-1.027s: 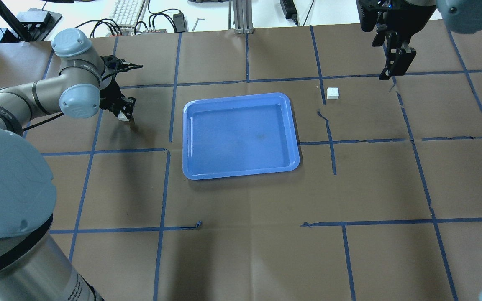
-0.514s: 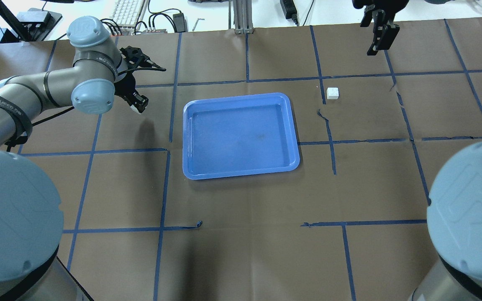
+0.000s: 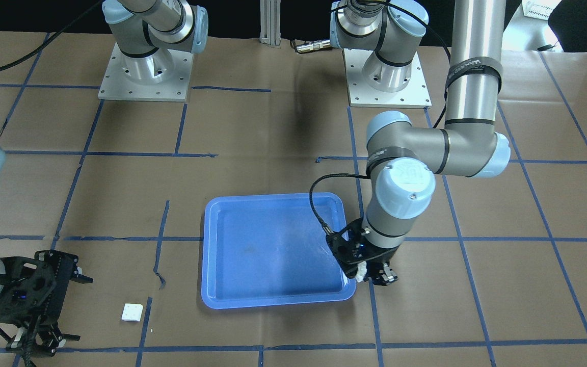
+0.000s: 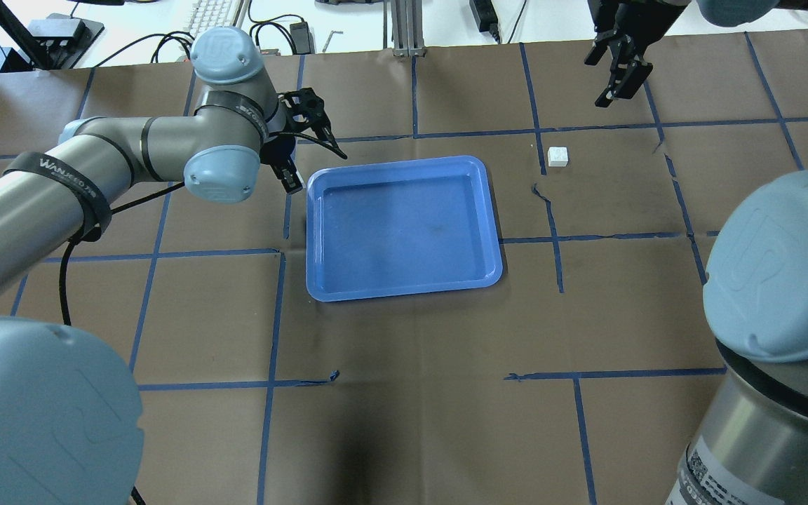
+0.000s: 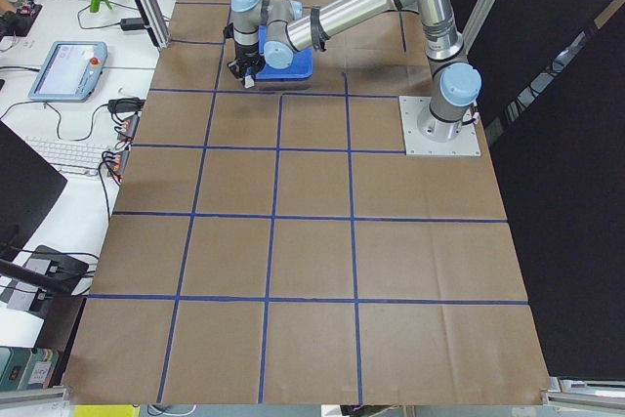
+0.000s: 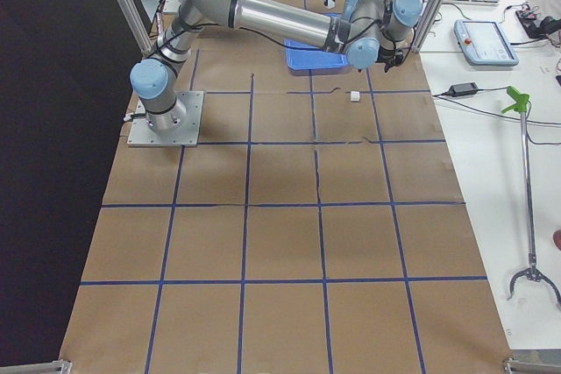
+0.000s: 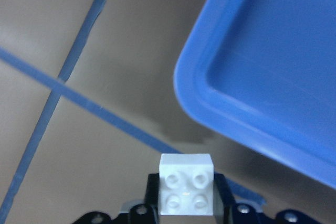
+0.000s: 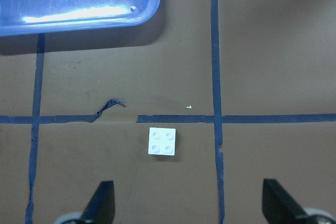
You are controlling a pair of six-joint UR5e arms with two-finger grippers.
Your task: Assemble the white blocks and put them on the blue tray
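Pinching a white block (image 7: 186,183), the left hand (image 3: 370,274) hangs beside the blue tray (image 4: 404,231); right hand (image 8: 192,203) gapes wide.

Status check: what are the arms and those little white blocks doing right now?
Left tool shut on one white block, beside blue tray's corner. Right tool open, raised near other white block on table. Blocks unjoined; tray lies between them.

left hand (image 3: 372,277) clamped; right hand (image 8: 191,205) spread, apparently raised.

Blue tray (image 4: 404,289) is glossy plastic, white block (image 8: 162,141) matt plastic, table cover (image 4: 404,421) matt paper.
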